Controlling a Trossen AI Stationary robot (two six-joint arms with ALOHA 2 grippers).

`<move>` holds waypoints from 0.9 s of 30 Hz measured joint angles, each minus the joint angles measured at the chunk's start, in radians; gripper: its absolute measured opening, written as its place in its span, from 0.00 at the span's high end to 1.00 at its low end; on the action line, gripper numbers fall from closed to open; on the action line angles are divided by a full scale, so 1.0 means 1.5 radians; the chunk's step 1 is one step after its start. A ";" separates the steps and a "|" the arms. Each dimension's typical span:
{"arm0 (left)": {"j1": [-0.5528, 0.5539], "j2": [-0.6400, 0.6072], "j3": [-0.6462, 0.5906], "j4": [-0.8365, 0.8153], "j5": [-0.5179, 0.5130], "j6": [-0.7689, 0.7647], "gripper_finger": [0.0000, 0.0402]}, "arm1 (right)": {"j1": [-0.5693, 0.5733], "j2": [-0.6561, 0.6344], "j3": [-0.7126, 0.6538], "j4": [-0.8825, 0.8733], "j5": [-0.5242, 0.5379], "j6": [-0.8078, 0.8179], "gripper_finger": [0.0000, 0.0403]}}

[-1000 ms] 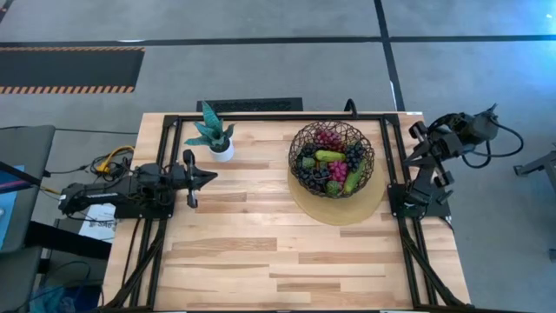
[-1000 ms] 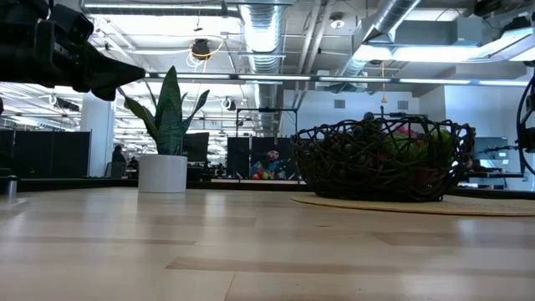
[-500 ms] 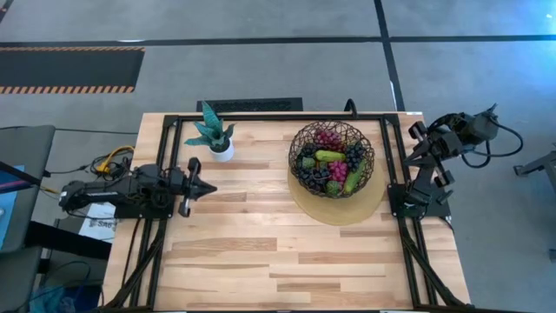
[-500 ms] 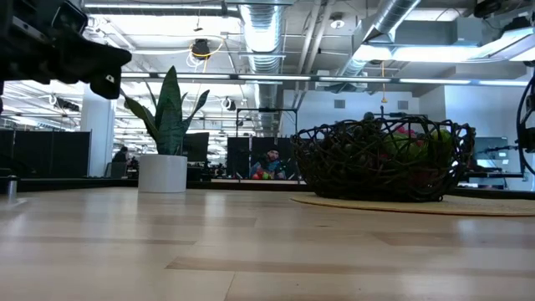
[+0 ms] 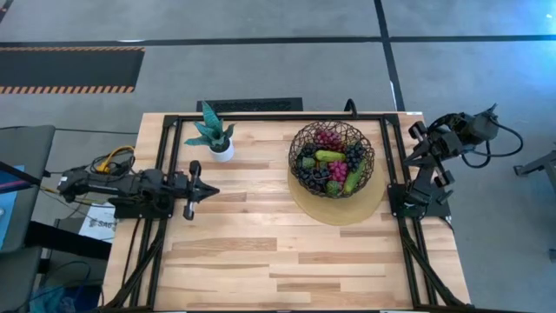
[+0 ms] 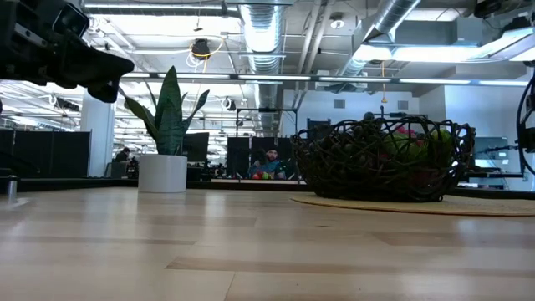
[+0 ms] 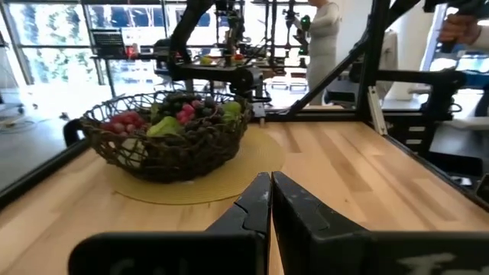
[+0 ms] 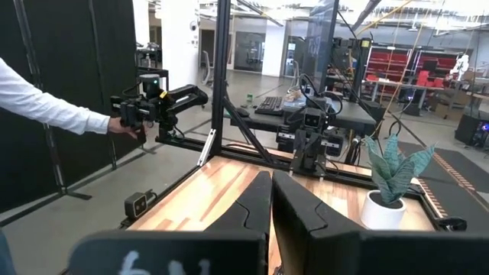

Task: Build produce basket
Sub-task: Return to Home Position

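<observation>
The basket (image 5: pixel 332 158), a dark open-weave wire bowl, stands on a flat tan disc (image 5: pixel 340 211) at the table's far right. It holds the produce (image 5: pixel 331 165): purple, magenta and dark grape bunches and green cucumbers. The left wrist view shows the basket (image 7: pixel 164 141) too. My left gripper (image 5: pixel 211 189) hovers level over the table's left edge. It is shut and holds nothing, and its fingers (image 7: pixel 270 183) point toward the basket. My right gripper (image 8: pixel 270 177) is folded back beyond the table's right edge (image 5: pixel 415 132), shut with nothing in it.
A small potted green plant (image 5: pixel 215 136) stands at the table's far left in a white pot (image 6: pixel 162 173). Black frame rails (image 5: pixel 393 165) run along the table's sides. The near half of the wooden table (image 5: pixel 278 261) is bare. A person's white sleeve (image 8: pixel 46 103) shows beyond the table.
My left arm has swung a little toward the table's near edge, staying level and shut. The basket and its produce have not moved.
</observation>
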 joint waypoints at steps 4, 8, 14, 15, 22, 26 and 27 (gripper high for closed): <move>-0.006 0.000 0.000 0.003 -0.011 0.014 1.00 | 0.000 0.000 0.000 0.000 0.000 0.000 0.92; -0.006 0.000 0.000 -0.003 -0.011 0.018 1.00 | 0.000 0.000 0.000 0.000 -0.001 0.001 0.92; -0.006 0.000 0.000 -0.033 -0.008 0.005 1.00 | 0.000 0.000 0.000 -0.001 -0.001 0.001 0.92; -0.006 0.000 0.000 -0.031 -0.008 0.007 1.00 | 0.000 0.000 0.000 -0.006 -0.001 0.001 0.92; -0.006 0.000 0.000 -0.031 -0.008 0.003 1.00 | 0.012 0.000 -0.011 -0.113 0.015 0.079 0.92; -0.006 0.000 0.000 -0.031 -0.008 0.008 1.00 | 0.050 0.000 -0.014 -0.087 0.069 0.019 0.92; -0.006 0.000 0.000 -0.031 -0.007 0.007 1.00 | 0.067 0.000 -0.014 -0.076 0.087 0.006 0.92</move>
